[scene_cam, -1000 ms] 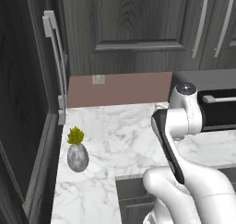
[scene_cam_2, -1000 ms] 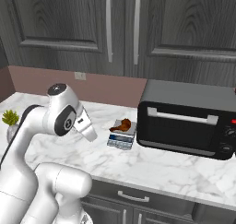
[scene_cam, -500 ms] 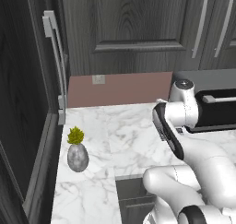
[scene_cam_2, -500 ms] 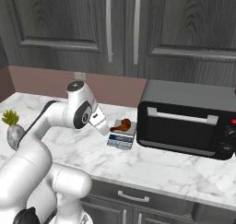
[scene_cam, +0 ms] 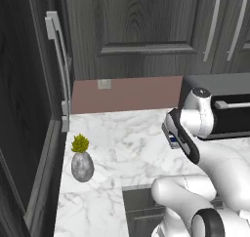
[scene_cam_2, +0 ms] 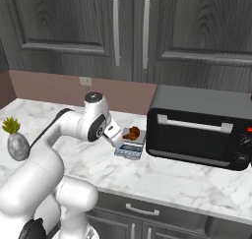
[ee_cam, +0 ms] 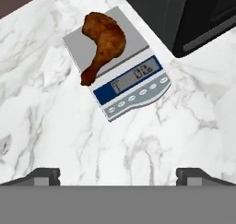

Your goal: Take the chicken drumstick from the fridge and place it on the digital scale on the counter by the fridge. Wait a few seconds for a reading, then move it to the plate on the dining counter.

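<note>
drumstick: chicken drumstick (ee_cam: 102,44) lying on the digital scale (ee_cam: 131,87)
end effector: end effector (ee_cam: 118,174) spread wide, empty, hovering above
tip: probably wait for the reading, then grab the meaty end

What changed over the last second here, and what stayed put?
The arm swung toward the digital scale, bringing the open gripper close beside it; nothing was grasped or released. The chicken drumstick stayed lying on the scale, and the toaster oven and potted plant kept their places.

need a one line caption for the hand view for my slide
Chicken drumstick resting on the digital scale beside the toaster oven, open gripper above.
</note>
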Robot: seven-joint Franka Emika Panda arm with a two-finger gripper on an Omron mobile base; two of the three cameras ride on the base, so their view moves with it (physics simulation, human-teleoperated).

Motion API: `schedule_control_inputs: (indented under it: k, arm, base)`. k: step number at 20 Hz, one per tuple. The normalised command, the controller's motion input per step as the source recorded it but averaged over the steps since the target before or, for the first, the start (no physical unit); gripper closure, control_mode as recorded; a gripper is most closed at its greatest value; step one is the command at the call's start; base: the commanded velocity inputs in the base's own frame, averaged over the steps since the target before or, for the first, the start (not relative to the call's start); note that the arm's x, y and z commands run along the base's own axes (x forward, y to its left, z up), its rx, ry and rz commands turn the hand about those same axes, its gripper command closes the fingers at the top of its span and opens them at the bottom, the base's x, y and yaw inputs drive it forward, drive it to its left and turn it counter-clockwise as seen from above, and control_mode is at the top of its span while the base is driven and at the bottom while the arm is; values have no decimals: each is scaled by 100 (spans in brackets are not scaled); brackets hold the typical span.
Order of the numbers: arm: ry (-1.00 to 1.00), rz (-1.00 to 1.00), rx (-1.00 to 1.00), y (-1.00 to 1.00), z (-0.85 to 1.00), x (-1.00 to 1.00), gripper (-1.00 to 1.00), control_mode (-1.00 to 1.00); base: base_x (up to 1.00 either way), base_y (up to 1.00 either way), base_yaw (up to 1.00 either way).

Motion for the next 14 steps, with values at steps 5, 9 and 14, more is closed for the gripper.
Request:
schedule_control_inputs:
  k: [5,9,14]
  arm:
    - [0,6,1,0,-14,36,-100,-100]
    - [0,0,0,0,-10,62,-100,-100]
    - [1,-5,0,0,-21,70,-100,-100]
  base:
    - [0,0,0]
    - [0,0,0]
    - [0,0,0]
